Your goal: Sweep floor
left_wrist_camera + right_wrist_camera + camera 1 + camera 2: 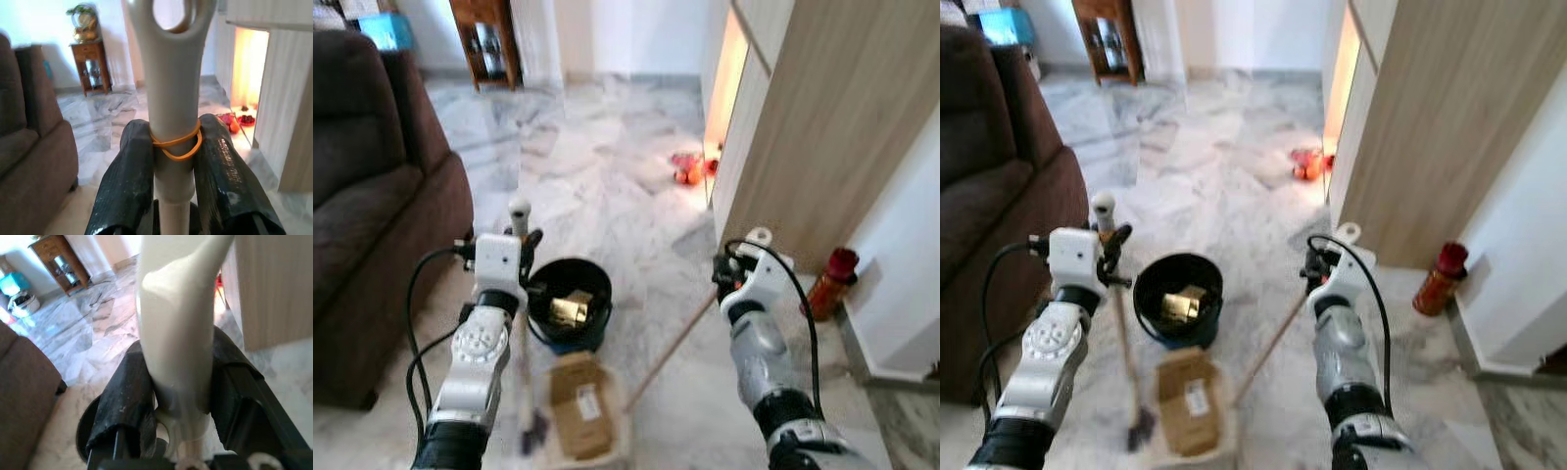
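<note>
1. Low in the centre of the frame, a long-handled dustpan (587, 431) is seen resting on the marble floor (607, 166) with a flat piece of cardboard (579, 403) lying in it; its thin wooden handle (671, 345) slants up to the right.
2. The pale top of that handle is clamped between the fingers (124, 396) of the right gripper (732, 266), which is closed on it, right of centre.
3. A broom (523, 333) is held nearly upright, left of centre; its pale handle end, ringed by an orange rubber band (176, 144), is gripped tightly by the closed left gripper (524, 245), and its dark head touches the floor beside the dustpan.
4. A black bucket (570, 302) holding a crumpled yellowish item is placed between the two arms, just above the dustpan.
5. A brown sofa (372, 196) is seen at the left edge, a wooden cabinet (822, 117) at the upper right, and a red bottle (830, 282) beside its base.
</note>
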Tool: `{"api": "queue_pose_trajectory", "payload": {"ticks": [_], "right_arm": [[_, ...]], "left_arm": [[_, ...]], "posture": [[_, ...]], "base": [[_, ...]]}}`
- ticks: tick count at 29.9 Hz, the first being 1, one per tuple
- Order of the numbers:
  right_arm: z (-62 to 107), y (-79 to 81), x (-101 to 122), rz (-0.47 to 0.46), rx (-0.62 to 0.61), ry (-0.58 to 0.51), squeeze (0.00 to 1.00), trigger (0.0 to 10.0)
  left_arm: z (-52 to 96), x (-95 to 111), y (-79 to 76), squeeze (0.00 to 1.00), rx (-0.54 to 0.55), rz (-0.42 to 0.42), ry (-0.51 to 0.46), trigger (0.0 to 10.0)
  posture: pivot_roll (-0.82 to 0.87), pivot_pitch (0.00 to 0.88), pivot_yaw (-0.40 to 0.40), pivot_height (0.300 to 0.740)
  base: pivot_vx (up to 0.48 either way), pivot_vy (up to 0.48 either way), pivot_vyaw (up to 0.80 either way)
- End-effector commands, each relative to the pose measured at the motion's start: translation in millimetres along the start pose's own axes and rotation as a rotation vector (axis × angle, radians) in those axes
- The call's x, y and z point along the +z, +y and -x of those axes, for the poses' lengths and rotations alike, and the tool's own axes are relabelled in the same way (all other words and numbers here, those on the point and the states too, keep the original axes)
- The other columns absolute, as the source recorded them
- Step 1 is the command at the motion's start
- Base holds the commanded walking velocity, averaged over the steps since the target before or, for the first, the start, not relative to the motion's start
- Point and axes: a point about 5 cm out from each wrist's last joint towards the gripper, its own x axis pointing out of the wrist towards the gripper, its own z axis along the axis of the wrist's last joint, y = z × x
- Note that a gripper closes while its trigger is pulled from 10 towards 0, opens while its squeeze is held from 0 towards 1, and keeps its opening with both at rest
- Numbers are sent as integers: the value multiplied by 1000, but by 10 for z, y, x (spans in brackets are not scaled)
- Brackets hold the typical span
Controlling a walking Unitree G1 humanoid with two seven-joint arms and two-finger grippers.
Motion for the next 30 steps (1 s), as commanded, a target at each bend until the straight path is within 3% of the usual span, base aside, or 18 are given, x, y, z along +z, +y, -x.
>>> {"api": "queue_pose_trajectory", "payload": {"ticks": [1, 19, 30], "right_arm": [[-54, 132, 128, -31, 37, -56, 0, 10000], [0, 105, 195, 13, 79, -90, 0, 10000], [247, -36, 391, 63, 100, -159, 0, 10000]], "left_arm": [[-11, 70, 54, 0, 7, -20, -35, 10000], [27, 42, 56, 0, -10, -61, -27, 10000], [47, -4, 54, 0, -45, -121, -14, 10000]], "posture": [[103, 0, 5, 740], [96, 0, 7, 740], [82, 0, 14, 740]], "base": [[0, 0, 0], [0, 0, 0], [0, 0, 0]]}}
